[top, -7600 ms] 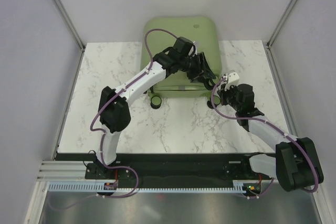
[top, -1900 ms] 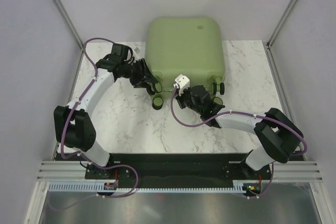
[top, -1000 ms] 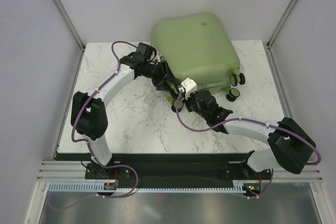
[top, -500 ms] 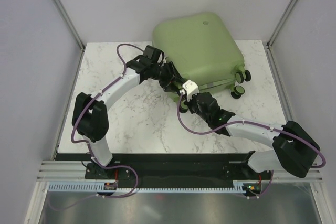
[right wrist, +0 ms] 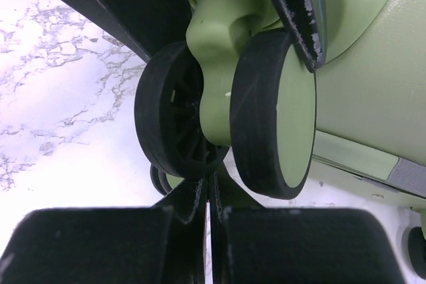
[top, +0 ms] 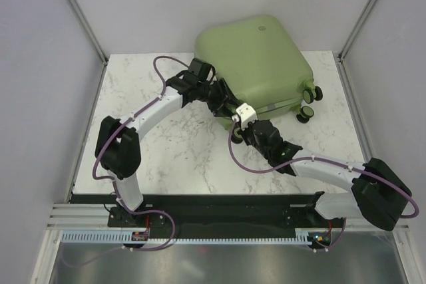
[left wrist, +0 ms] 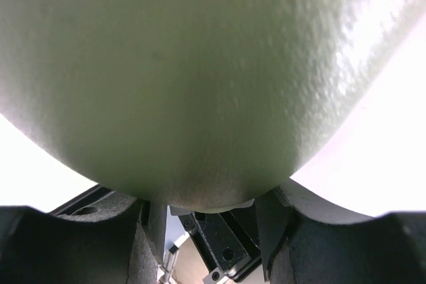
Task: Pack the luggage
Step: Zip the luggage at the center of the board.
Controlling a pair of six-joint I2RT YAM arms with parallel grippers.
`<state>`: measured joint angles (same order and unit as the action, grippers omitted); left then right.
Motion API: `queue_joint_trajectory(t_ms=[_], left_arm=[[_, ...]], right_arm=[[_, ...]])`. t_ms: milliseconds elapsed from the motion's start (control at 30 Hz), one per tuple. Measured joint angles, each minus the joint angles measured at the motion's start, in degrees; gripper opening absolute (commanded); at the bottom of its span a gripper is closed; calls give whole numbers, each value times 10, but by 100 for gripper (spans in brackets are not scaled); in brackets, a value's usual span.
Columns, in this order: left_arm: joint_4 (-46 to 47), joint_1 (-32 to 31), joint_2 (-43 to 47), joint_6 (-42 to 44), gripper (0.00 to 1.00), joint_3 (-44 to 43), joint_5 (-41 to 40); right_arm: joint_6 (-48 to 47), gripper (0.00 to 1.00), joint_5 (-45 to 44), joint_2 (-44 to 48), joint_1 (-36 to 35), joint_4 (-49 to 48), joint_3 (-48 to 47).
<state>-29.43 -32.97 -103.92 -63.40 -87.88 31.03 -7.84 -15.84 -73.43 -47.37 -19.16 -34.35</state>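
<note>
Two black fingers of the right gripper (right wrist: 208, 194) press flat together with nothing between them. Their tips sit right at a black-and-green wheel (right wrist: 266, 111), though contact is unclear, and from above that wheel is hidden under the wrist. Beyond, the left gripper (top: 223, 98) stands about half spread, clamped on the luggage (top: 259, 58) with a finger against each side of its rounded near-left corner. Blurred green shell fills the upper middle of its wrist view. The luggage lies closed and skewed at the far right of the table (top: 166, 144), its far edge past the table's back.
</note>
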Motion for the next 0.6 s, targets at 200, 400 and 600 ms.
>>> queue_joint_trajectory(t_ms=[200, 400, 600], left_arm=[[-19, -5, -33, -12, 2, -44, 19], [-46, -12, -57, -25, 2, -85, 16], [-70, -15, -77, -31, 2, -112, 16]], right_arm=[[-2, 0, -22, 13, 0, 4, 7], [-6, 0, -38, 17, 0, 1, 11], [-6, 0, -42, 18, 0, -5, 14]])
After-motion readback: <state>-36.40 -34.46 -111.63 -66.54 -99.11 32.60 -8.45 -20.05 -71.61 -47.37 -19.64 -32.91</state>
